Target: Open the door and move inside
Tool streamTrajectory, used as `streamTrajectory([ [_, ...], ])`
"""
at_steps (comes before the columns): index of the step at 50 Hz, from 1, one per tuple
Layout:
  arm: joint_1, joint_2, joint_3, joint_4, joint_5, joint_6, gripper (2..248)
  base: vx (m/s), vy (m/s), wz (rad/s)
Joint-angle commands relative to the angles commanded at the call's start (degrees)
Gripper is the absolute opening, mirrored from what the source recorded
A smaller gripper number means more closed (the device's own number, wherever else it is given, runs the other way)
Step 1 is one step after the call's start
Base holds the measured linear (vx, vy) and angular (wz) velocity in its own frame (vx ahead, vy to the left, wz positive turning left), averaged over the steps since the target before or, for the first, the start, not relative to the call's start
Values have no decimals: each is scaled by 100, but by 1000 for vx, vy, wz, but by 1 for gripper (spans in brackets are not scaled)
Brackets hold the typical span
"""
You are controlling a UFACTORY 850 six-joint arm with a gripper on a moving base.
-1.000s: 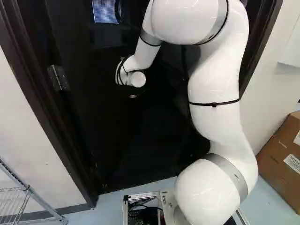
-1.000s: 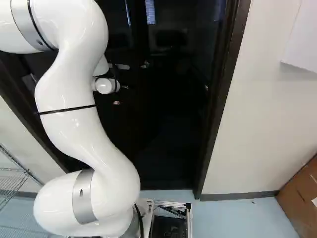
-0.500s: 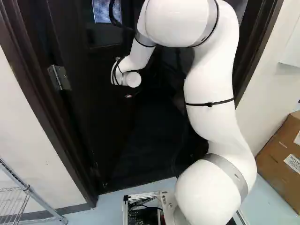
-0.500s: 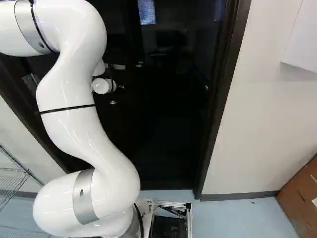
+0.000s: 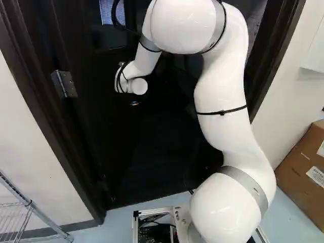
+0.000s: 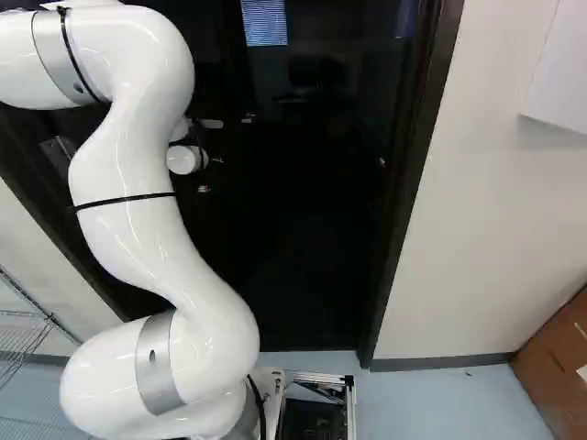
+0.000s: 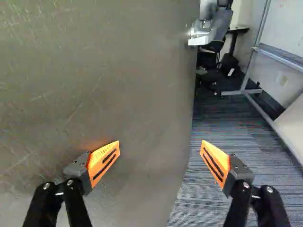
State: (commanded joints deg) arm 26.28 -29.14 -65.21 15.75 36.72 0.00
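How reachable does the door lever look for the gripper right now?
Probably yes: the open gripper faces the door, whose lever shows near the free edge with nothing visible in between. Distance is hard to judge, and the gripper would likely need re-aiming first.

Sports one chunky white arm (image 5: 223,91), climbing in a lazy S from the joint at the foot of both base views. Bends over up top, then reaches ahead and down to the wrist (image 5: 137,86) at the upper left of the left base view. In the right base view, just pokes that wrist out past the tall link (image 6: 128,234). Spreads the gripper (image 7: 160,144) nice and wide, with both fingers (image 7: 81,171) well apart and pointy orange pads (image 7: 100,158) angled inward. Wears a black strap (image 5: 221,112) too.
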Motion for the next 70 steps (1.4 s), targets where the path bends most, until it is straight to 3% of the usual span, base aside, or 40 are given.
streamTrajectory([
  [70, 569, -725, -954, -36, 0, 0, 247, 0, 0, 0],
])
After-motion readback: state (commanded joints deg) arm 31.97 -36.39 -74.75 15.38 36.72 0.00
